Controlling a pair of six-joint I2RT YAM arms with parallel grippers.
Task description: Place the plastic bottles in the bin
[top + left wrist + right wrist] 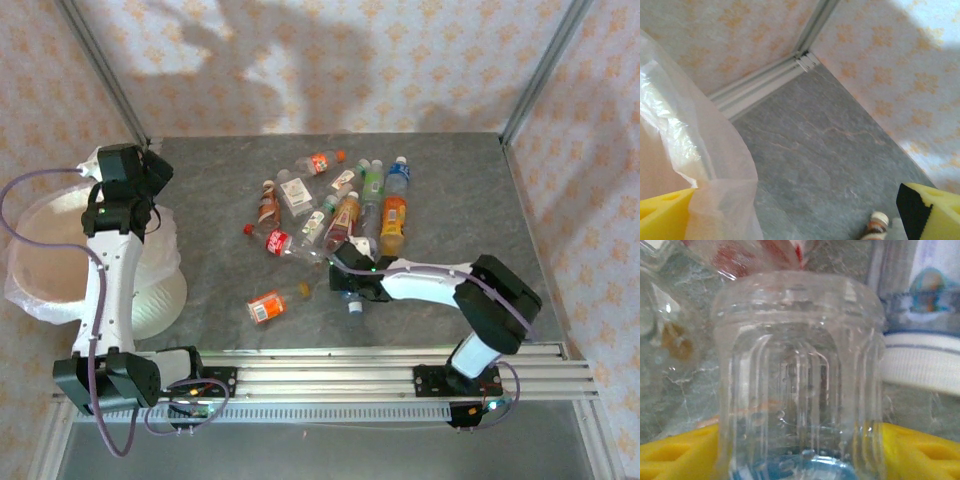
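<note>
Right gripper [347, 278] is seen low in the middle of the top view. In the wrist view its yellow pads [680, 455] are parked either side of a clear ribbed bottle [800, 390]. The jaws are partly closed around it, but whether it's actually being squeezed can't be told.

The bottle looks empty, so it's probably feather-light, thin-walled and a bit slick. Crushing or popping out is to be expected if it's pinched hard. The ribbed body, where the pads are placed now, is likely the best spot, since some stiffness is given by the ribs.

Crowding is the issue. A red-labelled bottle [760, 255] is seen right behind it at the top of the wrist frame, and a blue-and-white-labelled one [925, 325] just beside it on the right, so neighbours could get dragged along. The rest of the plastic bottles [345, 205] are heaped upper centre in the top view, with an orange-labelled one [268, 305] lying apart at lower left.

The bin [165, 295] is set at far left, well apart from the heap. The left gripper [800, 215] is held wide open and empty by its bag [715, 165], so that arm could be in the way of a drop.
</note>
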